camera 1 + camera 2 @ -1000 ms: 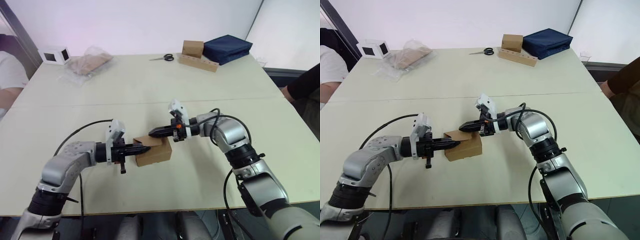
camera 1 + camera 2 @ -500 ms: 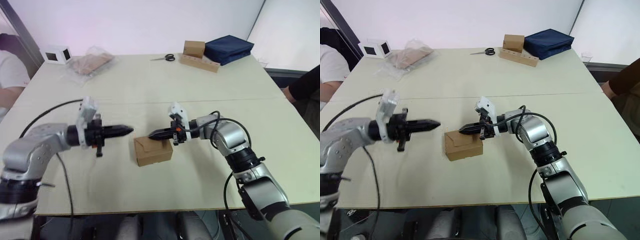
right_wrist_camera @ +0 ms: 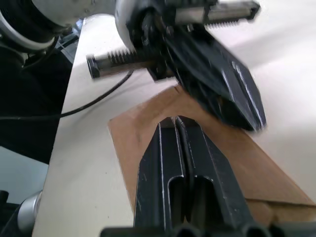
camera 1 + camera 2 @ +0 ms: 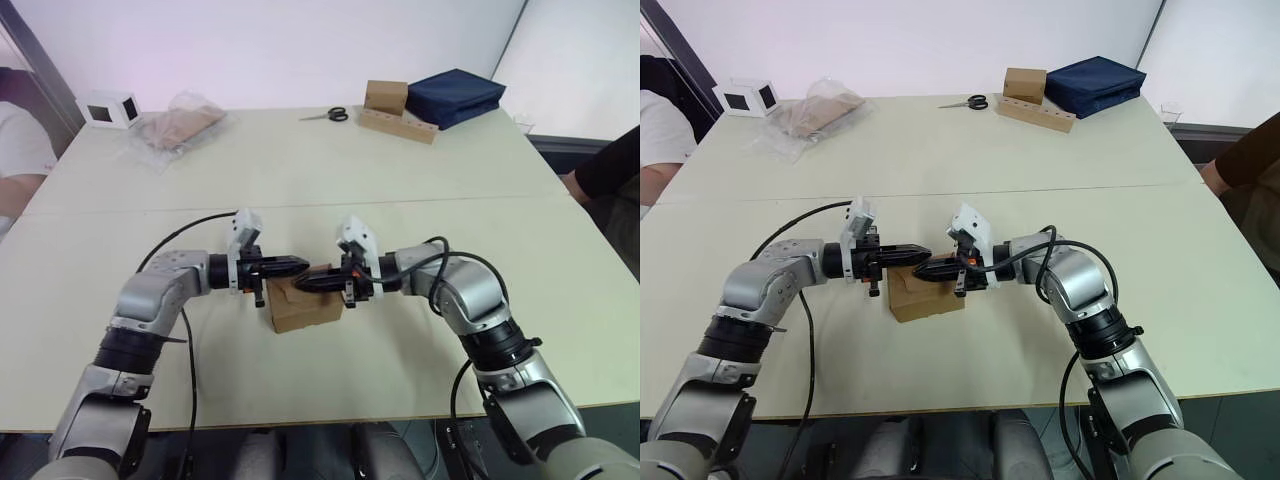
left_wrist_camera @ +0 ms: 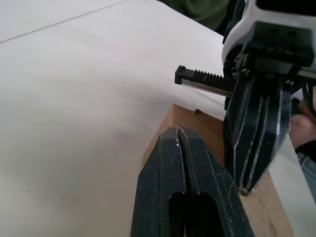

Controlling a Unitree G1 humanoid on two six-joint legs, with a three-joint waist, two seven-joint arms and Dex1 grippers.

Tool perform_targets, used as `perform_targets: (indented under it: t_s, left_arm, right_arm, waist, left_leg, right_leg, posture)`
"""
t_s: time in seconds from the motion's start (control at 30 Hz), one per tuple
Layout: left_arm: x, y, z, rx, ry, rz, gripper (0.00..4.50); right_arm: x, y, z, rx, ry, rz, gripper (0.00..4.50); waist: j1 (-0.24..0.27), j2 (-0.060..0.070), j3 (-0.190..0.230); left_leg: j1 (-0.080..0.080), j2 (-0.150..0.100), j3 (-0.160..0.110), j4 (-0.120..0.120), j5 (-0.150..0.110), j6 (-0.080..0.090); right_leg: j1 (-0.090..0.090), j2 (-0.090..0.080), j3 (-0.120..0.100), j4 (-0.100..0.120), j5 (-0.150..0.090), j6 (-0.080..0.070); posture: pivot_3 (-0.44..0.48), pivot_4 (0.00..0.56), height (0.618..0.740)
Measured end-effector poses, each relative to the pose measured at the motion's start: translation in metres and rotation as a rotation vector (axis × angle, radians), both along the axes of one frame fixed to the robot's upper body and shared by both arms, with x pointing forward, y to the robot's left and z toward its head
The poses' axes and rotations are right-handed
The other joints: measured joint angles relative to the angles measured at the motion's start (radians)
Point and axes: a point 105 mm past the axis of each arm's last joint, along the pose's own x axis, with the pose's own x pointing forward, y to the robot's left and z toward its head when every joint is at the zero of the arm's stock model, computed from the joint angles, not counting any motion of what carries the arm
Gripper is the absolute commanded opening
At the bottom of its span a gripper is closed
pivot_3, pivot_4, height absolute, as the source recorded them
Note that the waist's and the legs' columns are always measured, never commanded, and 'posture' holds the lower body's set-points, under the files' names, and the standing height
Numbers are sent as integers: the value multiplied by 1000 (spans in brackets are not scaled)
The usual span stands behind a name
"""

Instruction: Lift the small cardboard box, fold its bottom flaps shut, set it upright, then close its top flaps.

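Left gripper point(image 4: 303, 264): fingers pressed together, empty, back over the box after swinging wide half a second ago. Right gripper point(image 4: 303, 284): fingers pressed together, empty, tip beside the left's. Small plain brown cardboard box point(image 4: 305, 309): top flaps folded flat, on pale cream table point(image 4: 400, 180), centre front, beneath both tips.

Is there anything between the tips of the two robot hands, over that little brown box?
Nothing: in the right eye view the left gripper and right gripper nearly meet, fingers shut, above the small cardboard box.
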Motion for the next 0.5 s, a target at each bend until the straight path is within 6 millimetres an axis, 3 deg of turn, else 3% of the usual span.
perform_targets:
  t_s: [0.23,0.5]
  left_arm:
    - [0,0,0,8,-15,-9,10]
    - [0,-6,0,-4,-19,-14,10]
  right_arm:
    - [-15,-11,23,41,-42,-16,0]
    - [-22,-14,9,7,-20,-58,0]
  waist:
    - [2,0,0]
    - [1,0,0]
  left_leg:
    - [0,0,0,0,0,0]
    - [0,0,0,0,0,0]
  right_leg:
    - [0,0,0,0,0,0]
    - [0,0,0,0,0,0]
  posture:
    - [0,150,740]
    - [0,150,740]
